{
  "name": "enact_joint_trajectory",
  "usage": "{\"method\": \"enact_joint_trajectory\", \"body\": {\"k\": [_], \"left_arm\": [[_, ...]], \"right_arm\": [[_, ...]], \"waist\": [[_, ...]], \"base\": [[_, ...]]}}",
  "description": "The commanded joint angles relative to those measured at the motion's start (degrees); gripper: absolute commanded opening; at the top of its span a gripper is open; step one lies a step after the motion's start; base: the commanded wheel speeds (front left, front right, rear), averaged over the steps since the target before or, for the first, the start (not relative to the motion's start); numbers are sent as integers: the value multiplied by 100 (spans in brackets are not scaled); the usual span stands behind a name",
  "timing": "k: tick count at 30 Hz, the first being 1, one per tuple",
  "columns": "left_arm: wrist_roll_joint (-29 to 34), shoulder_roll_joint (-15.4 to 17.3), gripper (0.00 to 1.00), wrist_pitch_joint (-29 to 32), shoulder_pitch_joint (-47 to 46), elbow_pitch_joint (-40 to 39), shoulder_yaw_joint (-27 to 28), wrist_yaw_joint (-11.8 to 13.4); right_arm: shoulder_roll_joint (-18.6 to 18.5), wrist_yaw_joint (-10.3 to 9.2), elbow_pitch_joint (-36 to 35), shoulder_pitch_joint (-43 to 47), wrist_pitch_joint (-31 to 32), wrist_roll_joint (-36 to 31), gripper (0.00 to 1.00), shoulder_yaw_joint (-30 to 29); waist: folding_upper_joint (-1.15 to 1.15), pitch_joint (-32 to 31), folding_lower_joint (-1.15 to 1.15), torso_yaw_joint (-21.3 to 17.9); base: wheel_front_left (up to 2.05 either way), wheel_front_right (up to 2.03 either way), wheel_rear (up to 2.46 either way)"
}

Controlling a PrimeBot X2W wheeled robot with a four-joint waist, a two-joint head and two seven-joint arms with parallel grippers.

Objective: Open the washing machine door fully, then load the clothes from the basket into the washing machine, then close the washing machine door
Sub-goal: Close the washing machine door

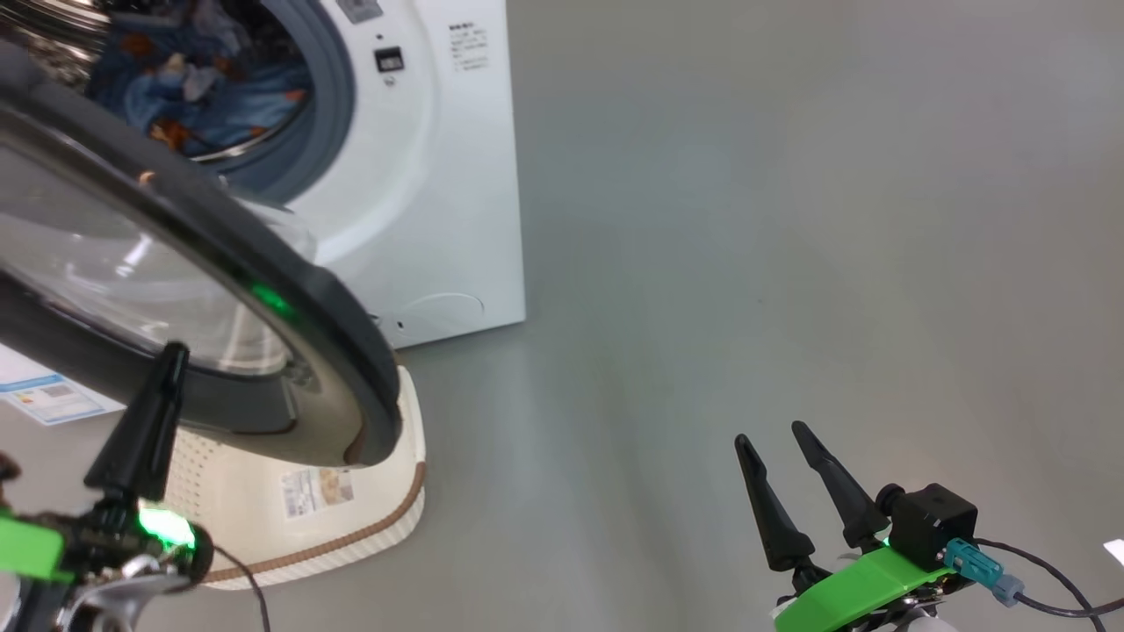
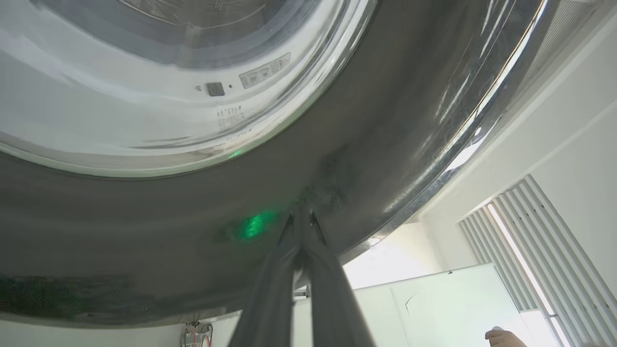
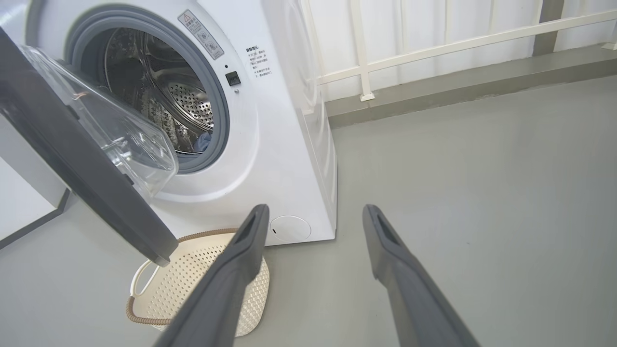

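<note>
Against the glossy rim of the door (image 1: 325,325), my left gripper (image 1: 176,353) rests, jaws together; my right gripper (image 1: 771,434) idles, jaws apart. Half-open above the basket (image 1: 406,430), it looks stiff, heavy, slick: push its outer rim.

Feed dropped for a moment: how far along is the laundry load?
Done: clothes lie in the drum, and the basket looks empty. In hand: the shut left end effector meets the black rim of the washing machine door, seemingly pushing it closed. Left: the door stands ajar; the right end effector idles open.
</note>
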Motion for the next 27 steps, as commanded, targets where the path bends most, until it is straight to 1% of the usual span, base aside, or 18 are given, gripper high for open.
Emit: {"method": "enact_joint_trajectory", "body": {"k": [1,4,9,14,19,21,23,27], "left_arm": [[-30,116,0,-134,109,-217,160,-59],[-68,116,0,-221,225,-260,170,-59],[-180,116,0,-614,591,-418,145,-59],[-214,116,0,-1000,859,-499,121,-59],[-149,116,0,-1398,1091,-569,-29,-59],[-1,116,0,-1582,1177,-630,-109,-59],[-86,116,0,-1822,1261,-678,-190,-59],[-63,116,0,-2165,1487,-837,-371,-59]], "right_arm": [[12,35,-97,-56,-70,60,100,124],[12,35,-83,-38,-70,74,100,121],[12,35,-48,58,-70,91,100,73],[12,35,-23,98,-70,99,100,58],[12,35,-9,132,-70,107,100,46],[12,35,2,158,-70,106,100,26],[12,35,6,179,-70,104,100,9],[12,35,-8,176,-70,110,100,0]], "waist": [[0,-157,0,136],[0,-219,0,185],[0,-405,0,321],[0,-509,0,375],[0,-615,0,414],[0,-662,0,442],[0,-699,0,470],[0,-730,0,511]], "base": [[0,0,0],[0,0,0],[0,0,0],[0,0,0],[0,0,0],[0,0,0],[0,0,0],[0,0,0]]}}
